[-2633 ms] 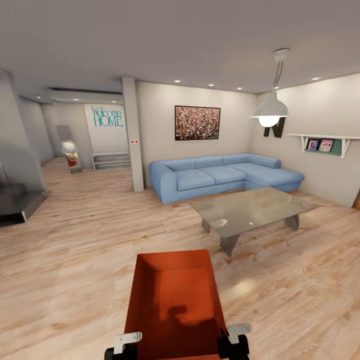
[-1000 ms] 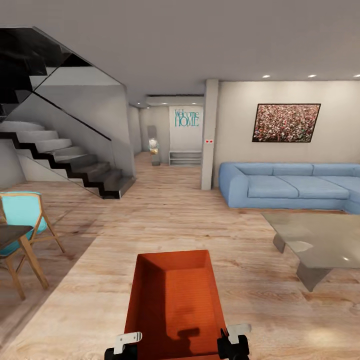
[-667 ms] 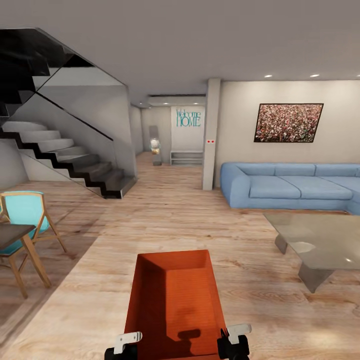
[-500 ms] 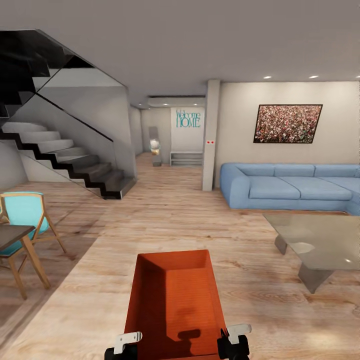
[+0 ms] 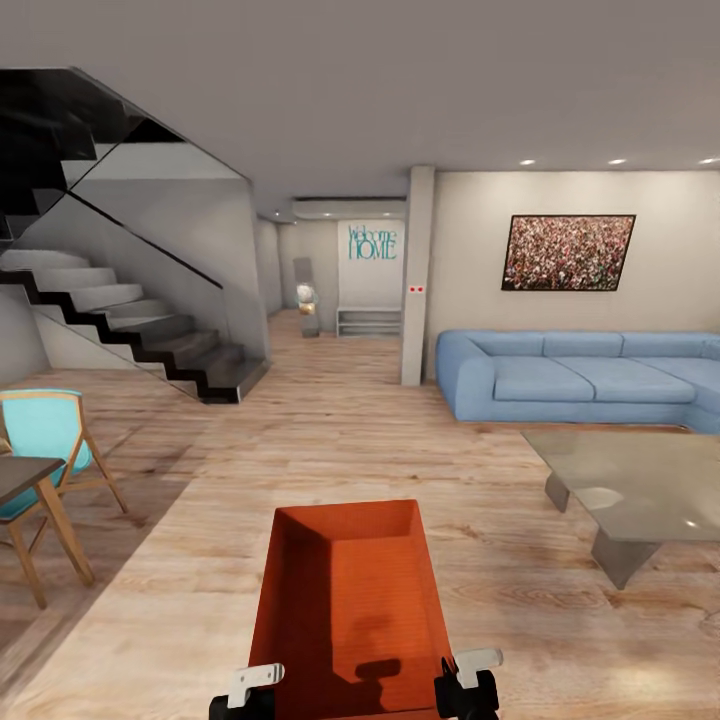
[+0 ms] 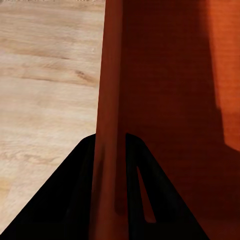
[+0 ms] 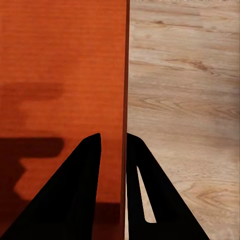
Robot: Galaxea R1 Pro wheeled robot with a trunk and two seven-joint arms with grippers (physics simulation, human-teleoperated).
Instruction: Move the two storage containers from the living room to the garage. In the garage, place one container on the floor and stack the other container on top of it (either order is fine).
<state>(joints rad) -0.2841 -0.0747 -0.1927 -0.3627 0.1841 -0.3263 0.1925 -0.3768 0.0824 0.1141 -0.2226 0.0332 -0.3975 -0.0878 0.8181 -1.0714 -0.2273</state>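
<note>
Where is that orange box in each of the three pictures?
Head view: the storage container sits bottom centre, carried ahead of the robot.
Left wrist view: its wall runs between the left gripper's fingers.
Right wrist view: its other wall runs between the right gripper's fingers.
Shared landmark: the wood plank floor.

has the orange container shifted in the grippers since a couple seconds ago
No. The storage container sits at the same spot against the left gripper and right gripper; the room view swung because the camera turned.

Bright, even render, recessed ceiling spotlights glowing, soft shadows inside the storage container — sharp throughout
</note>
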